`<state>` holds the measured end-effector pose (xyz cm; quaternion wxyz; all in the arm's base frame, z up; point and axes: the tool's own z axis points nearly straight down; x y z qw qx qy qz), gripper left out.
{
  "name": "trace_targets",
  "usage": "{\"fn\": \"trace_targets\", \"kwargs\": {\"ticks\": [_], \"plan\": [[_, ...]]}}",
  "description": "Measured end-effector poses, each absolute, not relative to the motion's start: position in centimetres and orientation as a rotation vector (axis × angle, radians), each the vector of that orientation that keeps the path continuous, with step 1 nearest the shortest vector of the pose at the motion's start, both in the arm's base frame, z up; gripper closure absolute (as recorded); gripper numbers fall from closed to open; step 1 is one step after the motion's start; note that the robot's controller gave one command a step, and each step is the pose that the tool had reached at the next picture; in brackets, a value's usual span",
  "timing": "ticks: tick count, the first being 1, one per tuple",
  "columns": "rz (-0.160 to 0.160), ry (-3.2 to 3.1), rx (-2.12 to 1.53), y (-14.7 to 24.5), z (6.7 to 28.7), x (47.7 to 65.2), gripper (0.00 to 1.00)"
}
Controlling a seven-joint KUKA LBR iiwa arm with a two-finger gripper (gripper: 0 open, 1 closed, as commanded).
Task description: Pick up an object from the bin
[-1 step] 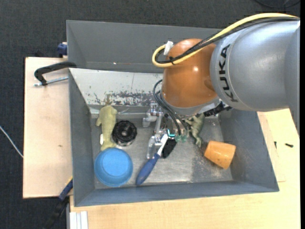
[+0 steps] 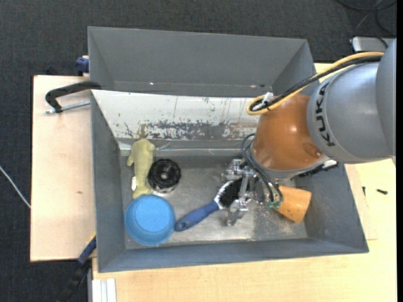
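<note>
Gripper is low over the bin floor, mid-front, right at the black head of the blue-handled brush. Can't tell from here if it's released or clenched, too much clutter at the tip. Brush looks light and stiff imo. Plastic handle is prob a bit slick and the head end softer, so I'd take it at the neck just behind the head. Room's tight: orange cup just beside on the arm side, blue bowl at the handle's end, maybe touching, front wall near. Straight up looks clearest.
</note>
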<state>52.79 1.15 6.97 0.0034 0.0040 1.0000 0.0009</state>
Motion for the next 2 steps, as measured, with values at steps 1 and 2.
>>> {"fn": "trace_targets", "kwargs": {"ticks": [1, 2], "plan": [[0.004, 3.129, 0.003, 1.6, 7.4, 53.0, 1.0], [-0.001, 3.116, -0.27, 0.5, 24.0, 56.2, 1.0]]}}
